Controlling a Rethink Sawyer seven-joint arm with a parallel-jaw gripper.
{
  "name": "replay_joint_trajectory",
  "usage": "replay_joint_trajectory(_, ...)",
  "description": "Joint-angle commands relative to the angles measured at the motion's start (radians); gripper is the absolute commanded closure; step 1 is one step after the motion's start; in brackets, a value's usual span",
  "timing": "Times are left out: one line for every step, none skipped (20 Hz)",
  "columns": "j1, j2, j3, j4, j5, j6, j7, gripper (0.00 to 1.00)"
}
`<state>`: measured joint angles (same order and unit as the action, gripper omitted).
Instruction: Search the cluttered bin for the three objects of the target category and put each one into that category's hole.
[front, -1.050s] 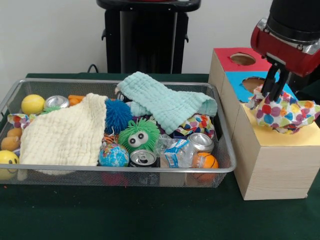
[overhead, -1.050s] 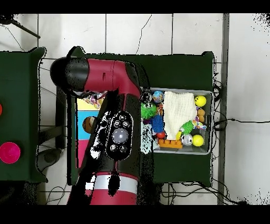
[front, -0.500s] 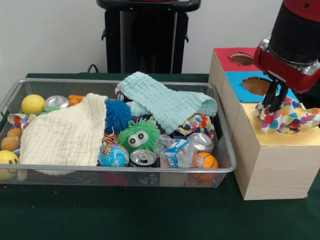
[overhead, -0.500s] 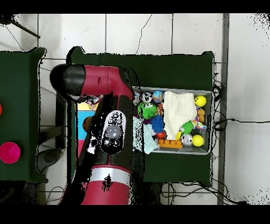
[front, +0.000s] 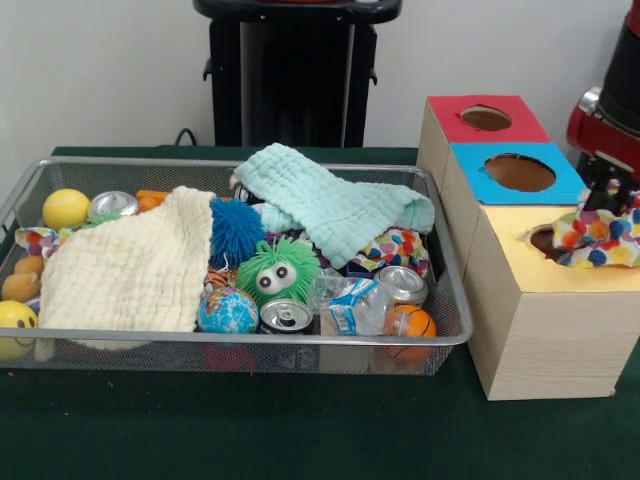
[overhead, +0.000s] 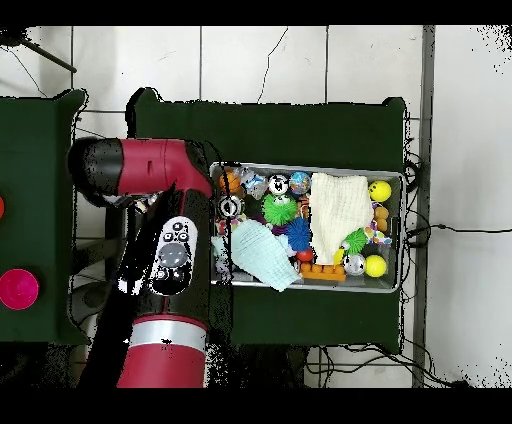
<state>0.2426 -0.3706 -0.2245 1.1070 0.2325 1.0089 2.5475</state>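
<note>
Gripper (front: 606, 190) grip state can't tell, dotted cloth (front: 600, 238) half over yellow hole (front: 547, 241), not in; more cloths left in bin (front: 452, 335).

I am hovering at the right edge, my gripper (front: 607, 190) touching the spotted cloth (front: 600, 240) lying on the box (front: 540, 330) beside its nearest hole. The bin (front: 60, 350) is sitting left of the box.

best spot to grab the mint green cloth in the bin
Grip the mint green cloth at its raised fold near the middle, coming straight down from above. It lies on top of the pile, and the wire bin walls block a sideways approach.
</note>
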Motion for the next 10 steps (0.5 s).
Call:
replay_joint_trajectory(0.034,0.082,0.044,0.044,0.076,-0.039,0.339,1.00)
replay_joint_trajectory(0.040,0.093,0.040,0.046,0.077,-0.057,0.334,1.00)
replay_joint_trajectory(0.046,0.104,0.037,0.047,0.078,-0.076,0.328,1.00)
replay_joint_trajectory(0.051,0.113,0.030,0.059,0.069,-0.109,0.309,1.00)
replay_joint_trajectory(0.049,0.116,0.034,0.081,0.073,-0.145,0.292,1.00)
replay_joint_trajectory(0.043,0.119,0.038,0.107,0.064,-0.196,0.264,1.00)
replay_joint_trajectory(0.029,0.119,0.052,0.143,0.058,-0.253,0.225,1.00)
replay_joint_trajectory(0.017,0.118,0.062,0.166,0.051,-0.288,0.193,1.00)
replay_joint_trajectory(0.006,0.114,0.067,0.185,0.043,-0.314,0.165,1.00)
replay_joint_trajectory(-0.006,0.109,0.079,0.204,0.044,-0.335,0.142,1.00)
